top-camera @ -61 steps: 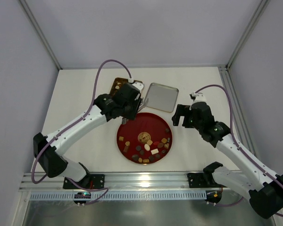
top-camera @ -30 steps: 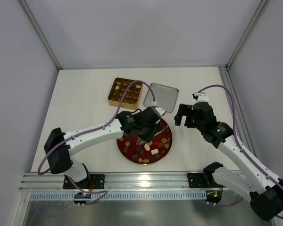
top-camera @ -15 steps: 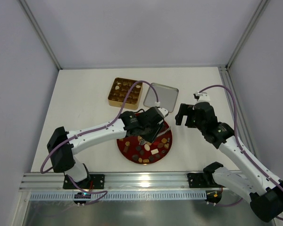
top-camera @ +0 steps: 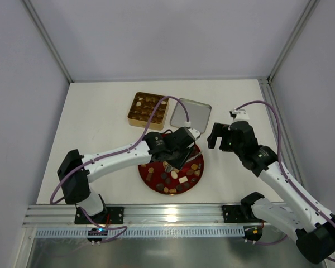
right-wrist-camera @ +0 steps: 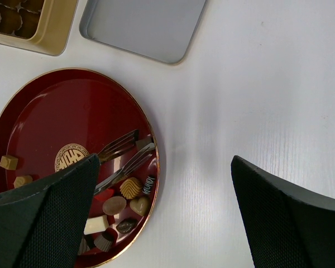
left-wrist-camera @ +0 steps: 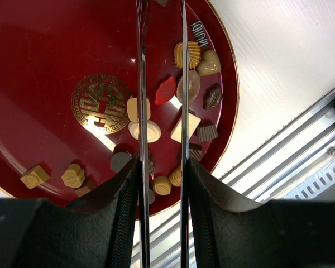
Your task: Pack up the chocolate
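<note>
The chocolate (top-camera: 176,178) is many small brown, dark and cream sweets on the near half of a round dark-red plate (top-camera: 142,159). My left gripper (top-camera: 181,153) is over the plate and shut on metal tongs (left-wrist-camera: 140,84), whose two blades run between its fingers (left-wrist-camera: 162,167). In the right wrist view the tongs' forked tips (right-wrist-camera: 120,148) sit by the plate's right rim, around a small dark square sweet (right-wrist-camera: 142,143). More sweets (left-wrist-camera: 187,86) lie beside the blades. My right gripper (top-camera: 215,137) is open and empty above the bare table right of the plate (right-wrist-camera: 61,111).
A square gold tin (top-camera: 148,108) with sweets in its compartments stands behind the plate. Its lid (top-camera: 191,115) lies silver side up to the right of it. White walls and frame posts surround the table; a metal rail runs along the near edge.
My left arm swung from over the gold tin down and right to the plate with the tongs, then settled. My right arm barely moved.
</note>
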Motion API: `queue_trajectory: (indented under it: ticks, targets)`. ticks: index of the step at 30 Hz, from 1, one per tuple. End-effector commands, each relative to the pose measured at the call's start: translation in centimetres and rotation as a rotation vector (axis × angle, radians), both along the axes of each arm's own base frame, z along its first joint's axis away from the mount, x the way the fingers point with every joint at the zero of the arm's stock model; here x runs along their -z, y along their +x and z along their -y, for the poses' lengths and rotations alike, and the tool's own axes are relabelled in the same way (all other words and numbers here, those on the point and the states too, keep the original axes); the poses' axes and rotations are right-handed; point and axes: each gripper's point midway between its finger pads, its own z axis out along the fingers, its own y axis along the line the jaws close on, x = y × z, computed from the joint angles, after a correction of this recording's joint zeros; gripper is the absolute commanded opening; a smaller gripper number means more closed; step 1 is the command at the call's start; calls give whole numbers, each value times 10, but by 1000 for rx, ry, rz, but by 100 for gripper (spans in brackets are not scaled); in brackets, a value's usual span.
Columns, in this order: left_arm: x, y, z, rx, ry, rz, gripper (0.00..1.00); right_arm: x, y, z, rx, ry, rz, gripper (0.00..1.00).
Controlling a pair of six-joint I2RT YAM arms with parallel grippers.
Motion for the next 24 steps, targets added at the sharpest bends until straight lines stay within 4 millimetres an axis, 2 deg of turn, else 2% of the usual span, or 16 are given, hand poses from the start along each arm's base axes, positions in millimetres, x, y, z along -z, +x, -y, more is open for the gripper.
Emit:
queue_trajectory:
  ticks: [1, 15, 24]
  targets:
    - [-15, 5, 15, 20, -47, 35, 37, -12, 3, 1, 3, 9, 43, 100]
    - [-7, 11, 16, 30, -7, 48, 37, -10, 3, 2, 5, 9, 40, 100]
    - [-16, 12, 8, 12, -8, 73, 33, -6, 3, 1, 4, 10, 33, 100]
